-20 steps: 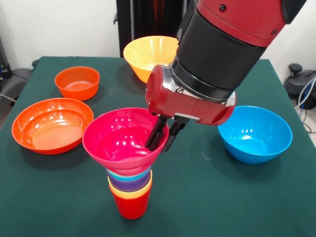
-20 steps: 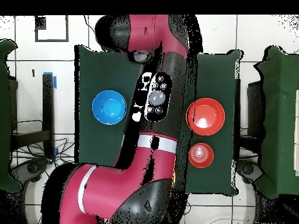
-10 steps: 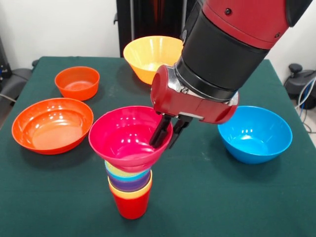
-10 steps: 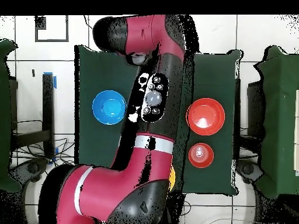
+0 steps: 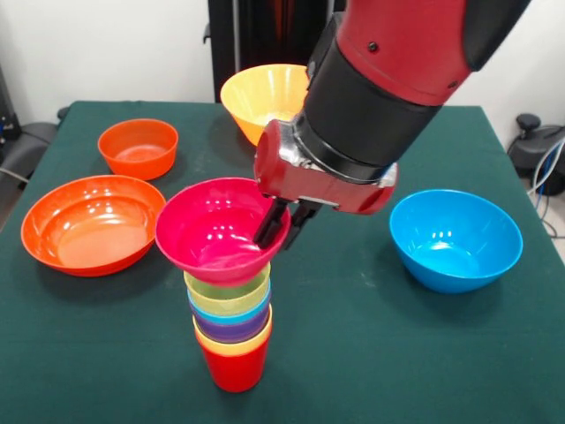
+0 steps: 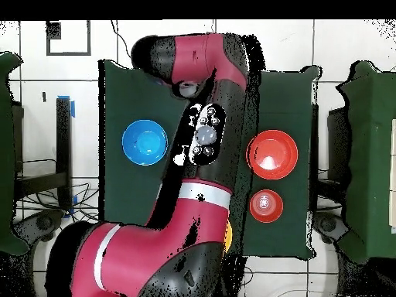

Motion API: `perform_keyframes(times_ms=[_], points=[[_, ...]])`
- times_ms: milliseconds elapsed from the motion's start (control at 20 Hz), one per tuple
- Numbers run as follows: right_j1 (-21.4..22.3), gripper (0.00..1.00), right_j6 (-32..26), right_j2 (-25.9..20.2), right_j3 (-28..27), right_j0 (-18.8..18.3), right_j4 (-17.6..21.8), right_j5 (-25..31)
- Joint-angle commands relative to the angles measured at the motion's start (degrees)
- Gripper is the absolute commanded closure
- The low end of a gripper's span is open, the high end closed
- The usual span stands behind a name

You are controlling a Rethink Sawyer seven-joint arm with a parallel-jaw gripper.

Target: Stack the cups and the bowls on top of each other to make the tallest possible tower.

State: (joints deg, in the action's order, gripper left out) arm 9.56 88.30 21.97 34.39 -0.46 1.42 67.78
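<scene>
- Green-clothed table [image 5: 371, 353], white wall behind.
- Nested plastic cups on red base cup [image 5: 234, 367], at 6 o'clock.
- Black gripper [image 5: 281, 225] clamped on small glossy magenta-pink bowl [image 5: 207, 234] rim, in the air above stack.
- Left: blue bowl [image 5: 455, 238] at 3 o'clock, three orange-yellow bowls.

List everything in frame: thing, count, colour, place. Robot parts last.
cup stack: five nested, red base, then yellow-orange, purple, blue, pale yellow on top; table front centre
magenta bowl: 1, in the air above the stack, rim held
wide orange bowl: 1, front view's left
small orange bowl: 1, behind the wide one
yellow-orange bowl: 1, far centre
blue bowl: 1, front view's right
table: 1, green cloth
arm: 1, red and black
pincer: 1, shut on the magenta bowl's rim
</scene>
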Motion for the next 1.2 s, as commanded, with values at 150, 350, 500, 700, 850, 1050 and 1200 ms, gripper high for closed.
perform_keyframes(times_ms=[150,350,500,700,850,1050,1200], points=[[0.8,1.00,-5.5,-2.9,9.6,0.4,6.4,-3.3],[0.4,1.00,-4.9,-3.3,8.9,0.3,6.9,-3.6],[0.6,1.00,-4.6,-3.5,9.0,0.3,7.3,-3.7],[0.7,1.00,-3.9,-3.7,9.2,0.4,7.7,-4.3],[0.5,1.00,-3.7,-4.0,8.6,0.3,7.8,-4.0],[0.6,1.00,-3.6,-4.1,8.5,0.3,7.9,-3.8],[0.8,1.00,-3.5,-4.1,8.6,0.3,7.8,-3.7]])
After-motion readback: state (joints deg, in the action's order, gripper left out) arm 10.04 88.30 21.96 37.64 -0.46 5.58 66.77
